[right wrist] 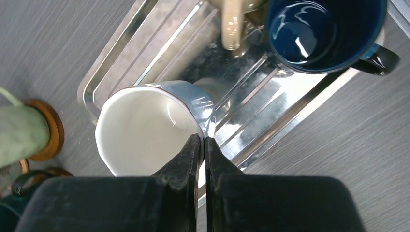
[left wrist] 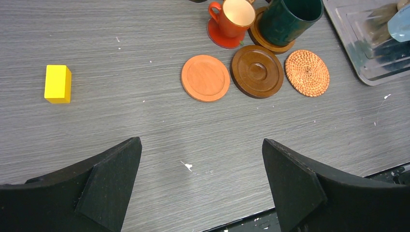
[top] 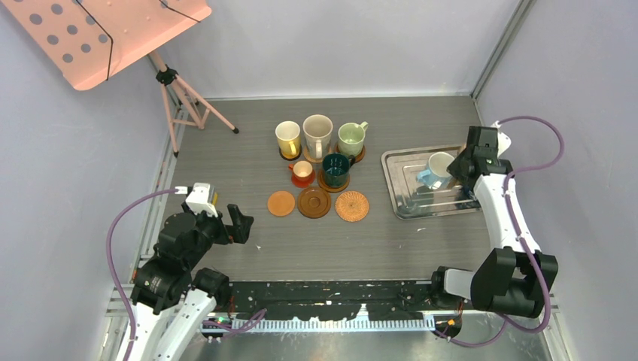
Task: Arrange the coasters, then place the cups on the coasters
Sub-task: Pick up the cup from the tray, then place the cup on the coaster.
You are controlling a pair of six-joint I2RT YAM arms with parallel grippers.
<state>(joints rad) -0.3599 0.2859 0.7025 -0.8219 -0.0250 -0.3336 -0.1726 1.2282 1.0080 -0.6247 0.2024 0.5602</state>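
Shows open tabletop (top: 338,252) between coasters (top: 314,203) and near edge. Spreads left tool (left wrist: 201,142) wide; pinches white-blue cup (right wrist: 140,125) rim with right tool (right wrist: 202,141).

The left tool (left wrist: 201,141) gapes; right tool (right wrist: 203,140) seemingly clamped.

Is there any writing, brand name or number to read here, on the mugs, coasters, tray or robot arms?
No readable text in any view.
The cups, the coasters, the metal tray and the yellow block are all plain.
Nothing legible shows on the arms either.
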